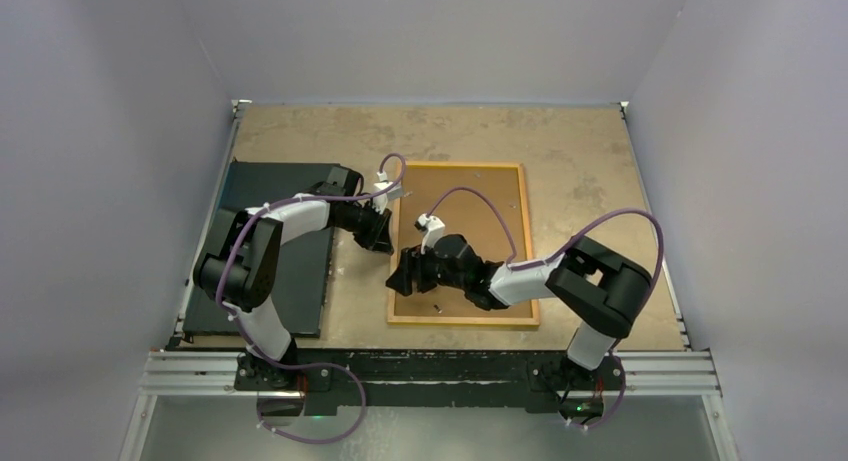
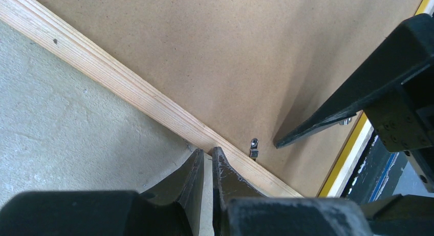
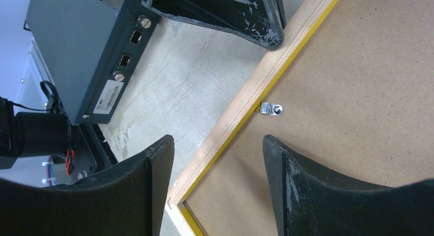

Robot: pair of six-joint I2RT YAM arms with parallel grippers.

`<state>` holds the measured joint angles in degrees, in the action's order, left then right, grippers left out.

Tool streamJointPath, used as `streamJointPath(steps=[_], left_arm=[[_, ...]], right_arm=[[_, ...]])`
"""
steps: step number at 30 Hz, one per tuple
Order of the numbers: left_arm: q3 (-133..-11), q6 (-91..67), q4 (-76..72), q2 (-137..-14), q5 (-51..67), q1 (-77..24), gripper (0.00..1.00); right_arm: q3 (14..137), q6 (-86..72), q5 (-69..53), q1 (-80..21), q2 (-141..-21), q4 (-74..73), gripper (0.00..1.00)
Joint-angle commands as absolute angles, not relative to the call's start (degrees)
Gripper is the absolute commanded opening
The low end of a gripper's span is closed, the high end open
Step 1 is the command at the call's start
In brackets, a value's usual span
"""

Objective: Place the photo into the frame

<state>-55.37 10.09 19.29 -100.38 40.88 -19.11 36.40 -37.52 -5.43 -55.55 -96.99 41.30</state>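
The frame [image 1: 460,164] is laid face down on the counter [image 1: 600,141], long axis running away from the arms, with the backing board [image 3: 358,92] inside it. The photo cannot be seen. The left gripper [image 2: 207,155] is clenched on nothing at the left rail [image 2: 128,90]. The right gripper [image 3: 217,144], released, is held astride that rail, with the clip [image 3: 270,108] just ahead.

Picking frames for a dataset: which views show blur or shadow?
Top external: sharp, no glare. Left wrist: shut left claw blurred near the lens, soft shadow on the brown fibreboard backing. Right wrist: open right claw soft-edged, small silver metal clip crisp.
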Motion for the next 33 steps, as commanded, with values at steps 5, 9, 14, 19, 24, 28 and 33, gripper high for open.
streamJointPath(steps=[5, 9, 14, 19, 24, 28, 33], left_arm=[[-54.6, 12.3, 19.6, -99.9, 40.3, -19.4, 0.07], [-54.6, 12.4, 19.8, -100.0, 40.8, -19.4, 0.07], [-54.8, 13.2, 20.4, -99.9, 41.0, -19.5, 0.07], [-54.9, 13.4, 20.6, -100.1, 41.0, -19.5, 0.07], [-55.1, 13.6, 21.0, -99.9, 41.2, -19.5, 0.07], [-54.9, 14.0, 21.3, -99.7, 41.0, -19.5, 0.07], [-55.0, 14.0, 21.4, -99.5, 41.0, -19.5, 0.07]], right_arm=[[38.9, -37.3, -4.6, -55.5, -101.3, 42.2, 0.67], [40.6, -36.5, -2.1, -55.5, -102.2, 41.5, 0.66], [40.3, -36.9, -0.9, -55.5, -101.9, 41.1, 0.66], [40.7, -36.3, -0.1, -55.5, -102.5, 41.1, 0.65], [40.6, -36.5, -0.1, -55.5, -103.8, 43.0, 0.64], [40.4, -36.6, 0.0, -55.5, -104.0, 44.2, 0.64], [39.9, -36.8, -0.3, -55.5, -102.8, 44.6, 0.64]])
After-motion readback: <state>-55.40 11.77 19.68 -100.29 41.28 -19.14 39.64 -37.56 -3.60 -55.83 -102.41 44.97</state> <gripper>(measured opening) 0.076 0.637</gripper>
